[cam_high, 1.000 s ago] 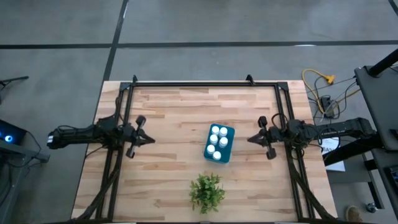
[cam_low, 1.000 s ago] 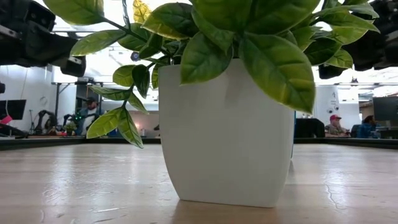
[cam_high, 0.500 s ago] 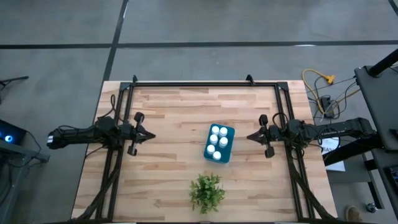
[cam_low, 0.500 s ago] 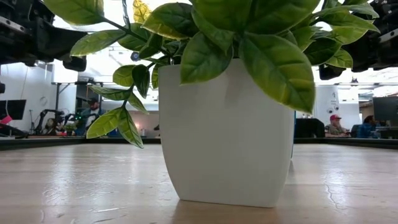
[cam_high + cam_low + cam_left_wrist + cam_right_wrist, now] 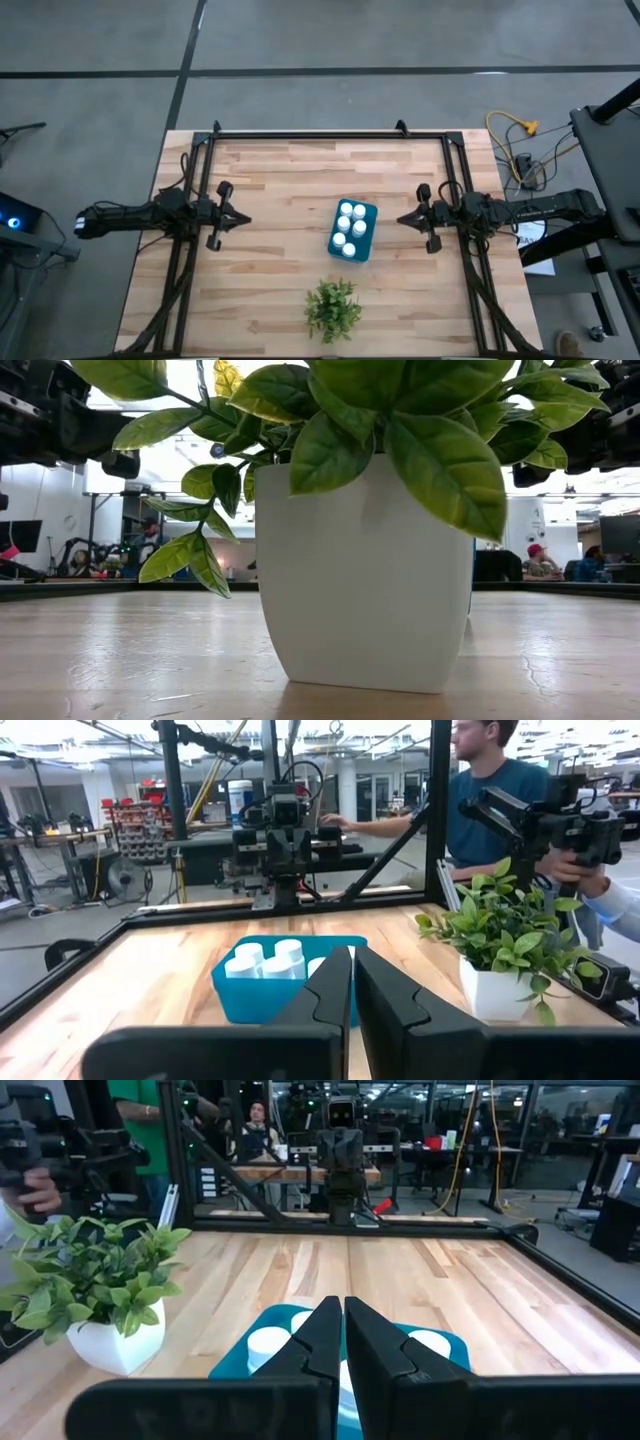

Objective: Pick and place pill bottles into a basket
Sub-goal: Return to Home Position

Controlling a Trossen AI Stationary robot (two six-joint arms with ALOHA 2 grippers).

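No text, label, brand name, number or sign can be read in any of the views. The pill bottles [image 5: 349,226] standing in the basket [image 5: 367,245] show only plain white caps and sides. Any printing on them is too small to make out.
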